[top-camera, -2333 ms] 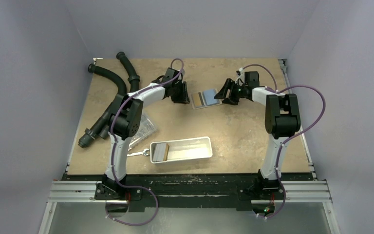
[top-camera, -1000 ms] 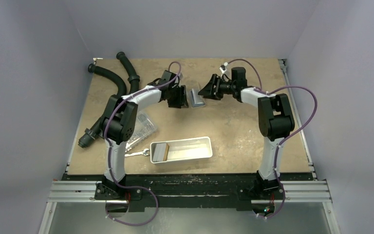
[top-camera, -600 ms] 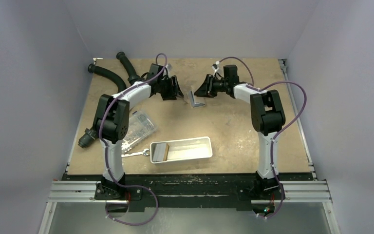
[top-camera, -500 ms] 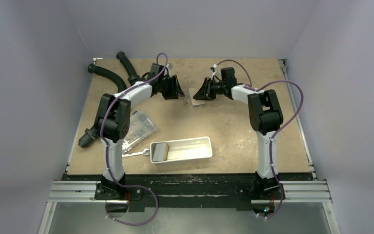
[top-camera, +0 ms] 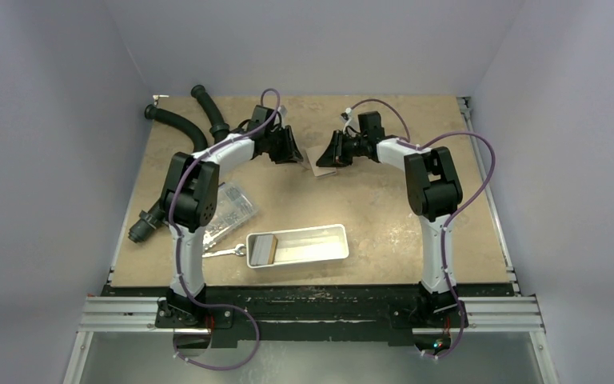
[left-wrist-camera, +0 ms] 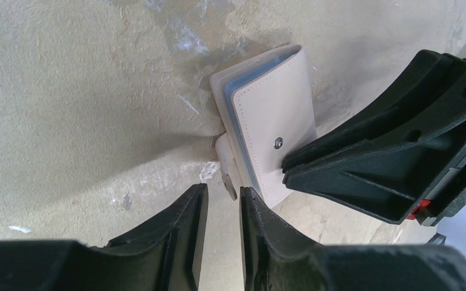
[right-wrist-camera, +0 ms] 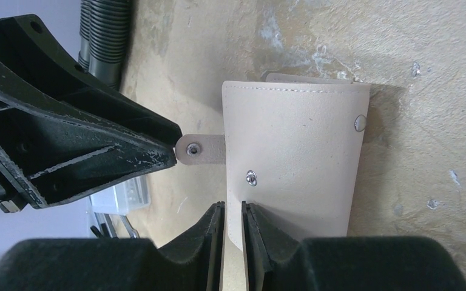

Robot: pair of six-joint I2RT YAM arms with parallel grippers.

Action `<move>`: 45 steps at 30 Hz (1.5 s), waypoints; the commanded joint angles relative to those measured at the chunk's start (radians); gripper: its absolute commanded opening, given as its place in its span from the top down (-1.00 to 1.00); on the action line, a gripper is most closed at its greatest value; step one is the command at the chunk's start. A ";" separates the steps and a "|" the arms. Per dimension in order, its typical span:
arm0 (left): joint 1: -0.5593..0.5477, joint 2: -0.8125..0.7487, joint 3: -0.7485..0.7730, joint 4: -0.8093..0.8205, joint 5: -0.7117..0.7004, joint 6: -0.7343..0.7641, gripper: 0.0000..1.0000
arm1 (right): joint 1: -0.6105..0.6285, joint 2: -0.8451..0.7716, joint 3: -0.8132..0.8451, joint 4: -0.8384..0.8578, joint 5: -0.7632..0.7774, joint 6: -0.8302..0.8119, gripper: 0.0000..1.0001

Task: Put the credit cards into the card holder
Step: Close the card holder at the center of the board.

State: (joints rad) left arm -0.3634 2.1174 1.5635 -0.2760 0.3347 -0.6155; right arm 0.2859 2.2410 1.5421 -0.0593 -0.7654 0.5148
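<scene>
The beige card holder lies folded shut at the back middle of the table, between my two grippers. My right gripper is shut on the near edge of the top panel of the holder. My left gripper has a narrow gap between its fingers. The holder's snap tab sits just at its fingertips. A blue inner edge shows in the left wrist view of the holder. Grey and tan credit cards stand in the left end of the white tray.
Black corrugated hoses lie at the back left. A clear plastic box and a silver wrench lie left of the tray. The hose and the box also show in the right wrist view.
The holder lay open with blue panels up. My right gripper swung its panel over to the left and folded it shut. My right gripper moved toward the left.
</scene>
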 commanded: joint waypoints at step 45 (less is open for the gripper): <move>-0.016 -0.033 0.033 0.038 -0.023 0.003 0.49 | 0.017 0.048 0.031 -0.082 0.055 -0.050 0.65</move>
State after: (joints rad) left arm -0.3763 2.1372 1.5860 -0.2703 0.3088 -0.6094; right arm 0.2863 2.2513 1.5616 -0.0902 -0.7544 0.5053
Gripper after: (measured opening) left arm 0.265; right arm 0.175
